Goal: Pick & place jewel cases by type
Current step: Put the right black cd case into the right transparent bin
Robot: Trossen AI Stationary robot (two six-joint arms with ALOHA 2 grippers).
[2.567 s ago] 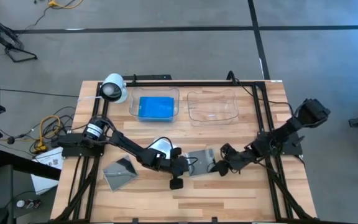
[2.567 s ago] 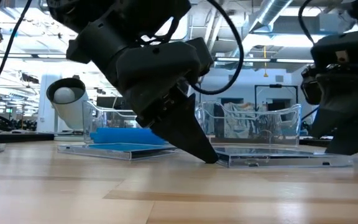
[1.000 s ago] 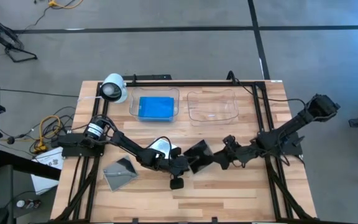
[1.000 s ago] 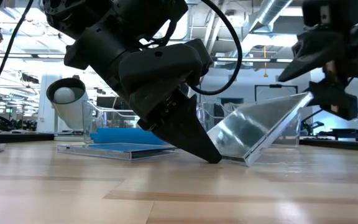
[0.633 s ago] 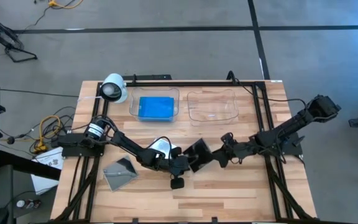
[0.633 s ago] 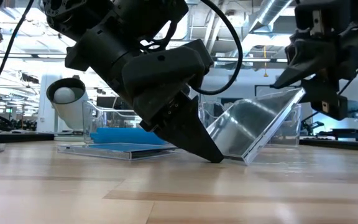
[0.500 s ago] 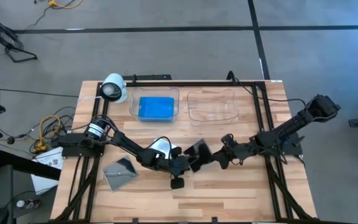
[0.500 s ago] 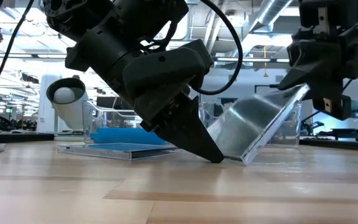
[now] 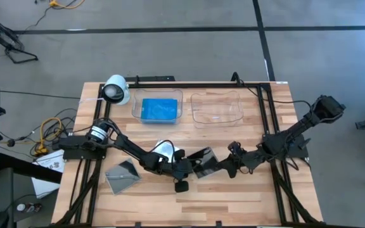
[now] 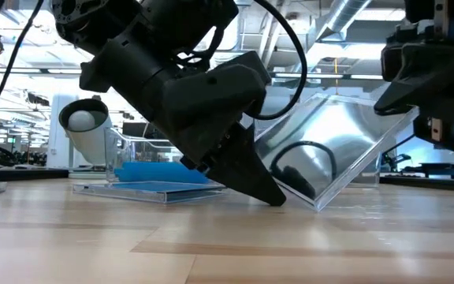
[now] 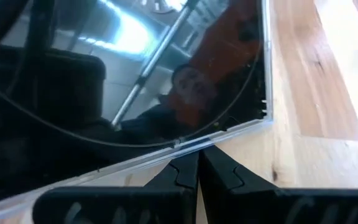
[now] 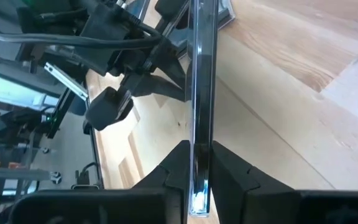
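**Clear case tilted higher than before**

The right pincer grips the clear jewel case by its edge, tilted steeper than 0.5 s ago, lower edge seemingly on the table. The left pincer, fingers together, braces that edge.

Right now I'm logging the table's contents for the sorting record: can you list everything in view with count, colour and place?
Clear jewel cases: two, one silvery inside, mid-table, tilted up on one edge between the two grippers, the other flat beneath the left arm.
Grey jewel case: one, flat near the table's front left.
Blue jewel case: at least one, bright blue, inside the left tray.
Left tray: one, clear, back of table.
Right tray: one, clear, back of table, holds nothing visible.
White camera: one, back left corner.
Left gripper: shut, tips at the tilted case's lower edge.
Right gripper: shut on the clear jewel case's raised edge.
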